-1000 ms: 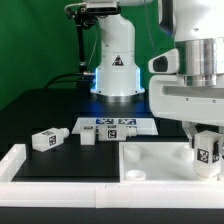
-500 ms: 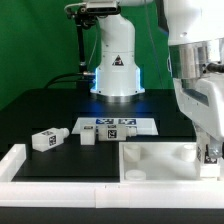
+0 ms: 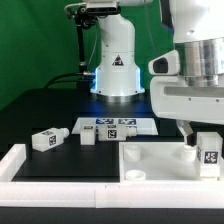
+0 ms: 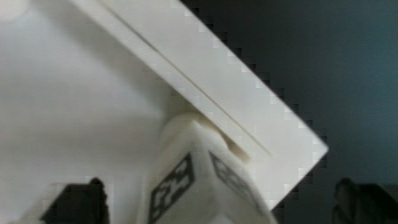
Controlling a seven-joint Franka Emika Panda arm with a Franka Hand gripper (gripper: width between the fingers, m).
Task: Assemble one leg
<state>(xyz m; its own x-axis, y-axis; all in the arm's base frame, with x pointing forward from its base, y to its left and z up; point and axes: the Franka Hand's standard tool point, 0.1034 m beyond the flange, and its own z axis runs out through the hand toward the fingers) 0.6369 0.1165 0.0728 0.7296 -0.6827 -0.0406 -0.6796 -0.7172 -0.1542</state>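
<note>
The leg (image 3: 208,152), a stubby white block with a black-and-white tag, stands upright at the corner of the large white panel (image 3: 155,155) on the exterior view's right. My gripper (image 3: 205,138) hangs right over it. In the wrist view the leg (image 4: 192,178) stands between the two dark fingertips (image 4: 80,200), with a gap on each side. The jaws are open and do not touch it. The panel's edge (image 4: 214,80) runs slantwise behind the leg.
Two more tagged white legs (image 3: 47,139) (image 3: 88,135) lie on the black table at the exterior view's left. The marker board (image 3: 112,125) lies behind the panel. A white rim (image 3: 20,165) borders the front. The robot's base (image 3: 115,70) stands at the back.
The wrist turned about the leg half a second ago and is now mostly turned back. The leg stands slightly further to the exterior view's right. The fingers now stand apart from it.
</note>
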